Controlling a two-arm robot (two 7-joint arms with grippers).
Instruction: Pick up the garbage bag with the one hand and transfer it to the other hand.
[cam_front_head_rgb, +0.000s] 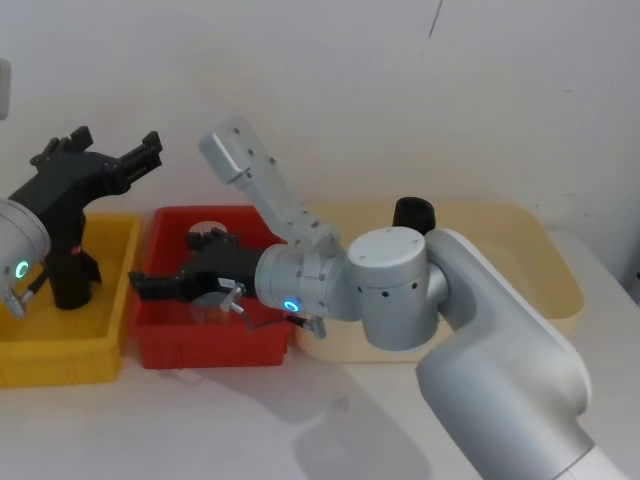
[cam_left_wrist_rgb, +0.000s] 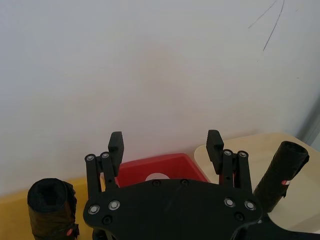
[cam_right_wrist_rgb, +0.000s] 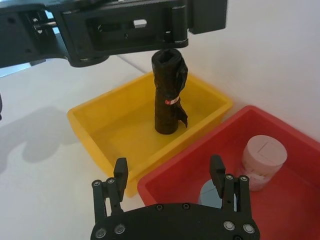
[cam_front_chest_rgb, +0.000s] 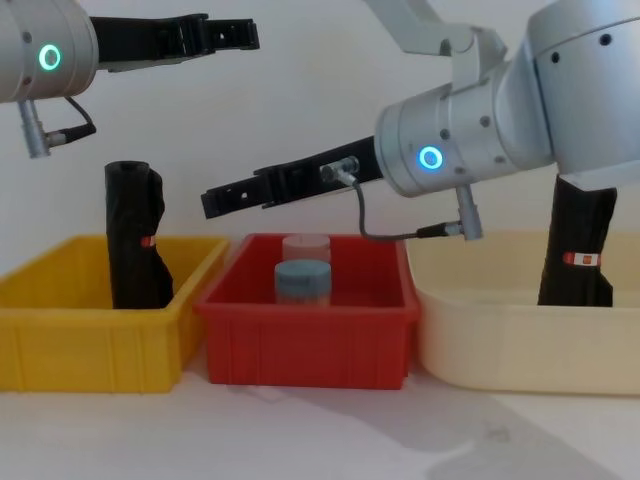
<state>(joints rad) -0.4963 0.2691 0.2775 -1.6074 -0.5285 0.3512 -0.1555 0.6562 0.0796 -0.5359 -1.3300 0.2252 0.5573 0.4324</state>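
The garbage bag (cam_front_head_rgb: 70, 265) (cam_right_wrist_rgb: 169, 95) (cam_front_chest_rgb: 133, 240) (cam_left_wrist_rgb: 50, 207) is a tall black roll with a red-and-white band round its middle. It stands upright in the yellow bin (cam_front_head_rgb: 60, 355) (cam_right_wrist_rgb: 105, 125) at the left. My left gripper (cam_front_head_rgb: 115, 142) (cam_left_wrist_rgb: 165, 142) (cam_front_chest_rgb: 235, 35), on the green-lit arm, hangs well above the bag, open and holding nothing. My right gripper (cam_front_head_rgb: 142, 285) (cam_right_wrist_rgb: 168, 167) (cam_front_chest_rgb: 215, 200), on the blue-lit arm, reaches leftward over the red bin (cam_front_head_rgb: 200, 340). It is open and apart from the bag.
A twin black roll (cam_front_head_rgb: 413, 213) (cam_front_chest_rgb: 578, 250) (cam_left_wrist_rgb: 280, 175) stands in the beige tray (cam_front_head_rgb: 520, 250) at the right. The red bin (cam_front_chest_rgb: 300, 330) holds a pale pink jar (cam_right_wrist_rgb: 264, 157) and a blue-grey jar (cam_front_chest_rgb: 302, 280). A white wall rises close behind the bins.
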